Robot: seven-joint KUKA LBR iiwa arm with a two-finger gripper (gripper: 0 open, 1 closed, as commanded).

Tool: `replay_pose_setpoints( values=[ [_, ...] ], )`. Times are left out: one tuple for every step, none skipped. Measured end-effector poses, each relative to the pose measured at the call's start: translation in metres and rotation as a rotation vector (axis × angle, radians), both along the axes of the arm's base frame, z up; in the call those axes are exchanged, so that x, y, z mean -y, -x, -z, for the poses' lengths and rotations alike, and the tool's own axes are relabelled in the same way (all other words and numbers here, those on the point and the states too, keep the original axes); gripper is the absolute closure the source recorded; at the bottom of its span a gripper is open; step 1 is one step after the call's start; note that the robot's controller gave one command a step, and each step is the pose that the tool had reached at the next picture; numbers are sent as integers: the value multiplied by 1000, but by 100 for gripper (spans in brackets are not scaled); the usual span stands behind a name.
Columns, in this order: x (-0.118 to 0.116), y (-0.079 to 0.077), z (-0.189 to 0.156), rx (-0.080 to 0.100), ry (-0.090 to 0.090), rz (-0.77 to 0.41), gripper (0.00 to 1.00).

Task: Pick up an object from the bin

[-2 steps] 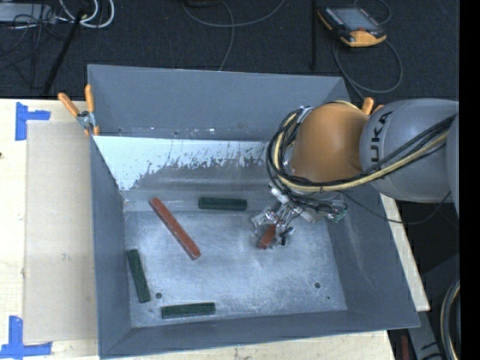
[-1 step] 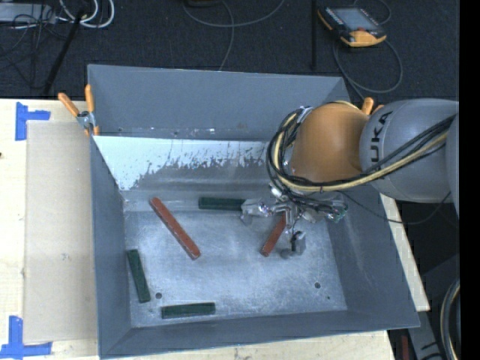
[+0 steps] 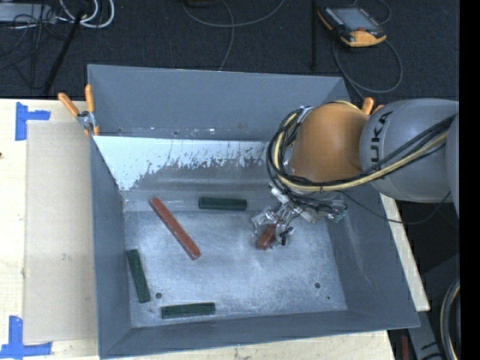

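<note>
Reddish-brown block (image 3: pixel 264 239), short and stubby, is clenched in the tool (image 3: pixel 271 232) over the scuffed bin (image 3: pixel 225 105).

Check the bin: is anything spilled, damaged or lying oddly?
Nothing stands out. The long reddish-brown stick, back green bar, left green bar and front green bar lie flat and apart on the bin floor. A small reddish-brown piece sits at the pincer, right of centre.

Bright glare streaks the bin's back wall (image 3: pixel 187 154).
</note>
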State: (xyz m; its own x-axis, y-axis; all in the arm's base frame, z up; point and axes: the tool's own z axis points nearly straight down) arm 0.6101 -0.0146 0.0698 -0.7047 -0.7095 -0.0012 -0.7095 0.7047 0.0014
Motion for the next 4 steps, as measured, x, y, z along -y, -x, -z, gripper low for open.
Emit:
replay_pose_setpoints(
  values=[
    [41, 2, 0, 0, 1, 26, 100],
    [40, 1, 0, 0, 0, 25, 0],
    [40, 1, 0, 1, 0, 26, 100],
    [36, 9, -142, 10, 2, 25, 100]
  ],
)
